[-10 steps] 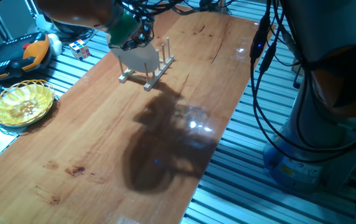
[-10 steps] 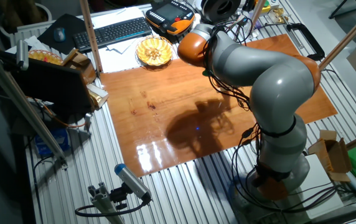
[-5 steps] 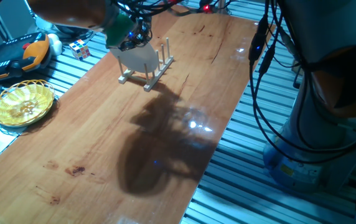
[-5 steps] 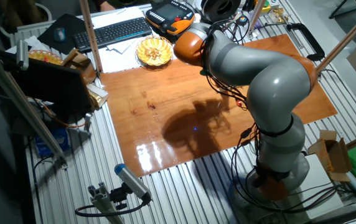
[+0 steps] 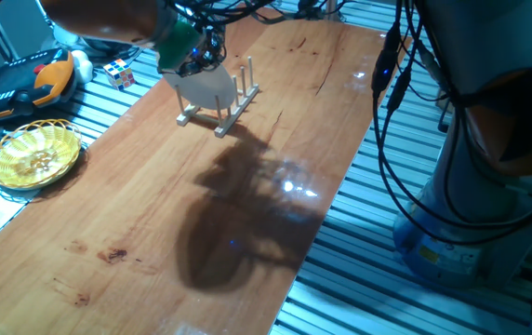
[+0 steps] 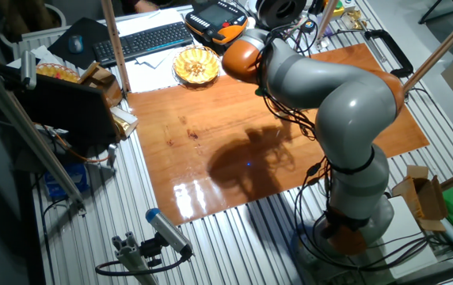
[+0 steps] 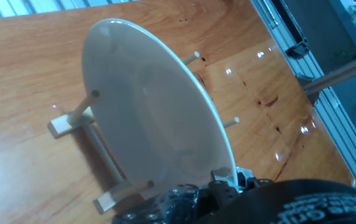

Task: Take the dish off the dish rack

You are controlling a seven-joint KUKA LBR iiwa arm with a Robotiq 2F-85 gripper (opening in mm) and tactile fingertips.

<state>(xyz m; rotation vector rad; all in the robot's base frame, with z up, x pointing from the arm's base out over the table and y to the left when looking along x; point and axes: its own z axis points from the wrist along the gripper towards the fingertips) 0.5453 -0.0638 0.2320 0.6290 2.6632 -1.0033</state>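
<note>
Grip: gripper (image 7: 224, 182) at dish (image 7: 153, 106) rim; closed on it.
Risk: dish catching dish rack (image 7: 72, 121) pegs, tipping it.

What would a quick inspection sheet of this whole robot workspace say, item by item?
Surface: glossy brown wooden table, bare in the middle, with the arm's shadow and light glare on it.
Job's things: plain white round plate standing on edge in the small light-wood peg rack.
Clutter: yellow woven basket, multicoloured puzzle cube, orange-and-black handheld controller, black keyboard.
Grippers: the gripper is at the plate's rim; fingers are shut on it.
Cables: black cables hang beside the grey robot arm.
Surroundings: ribbed metal bench, cardboard box.
</note>
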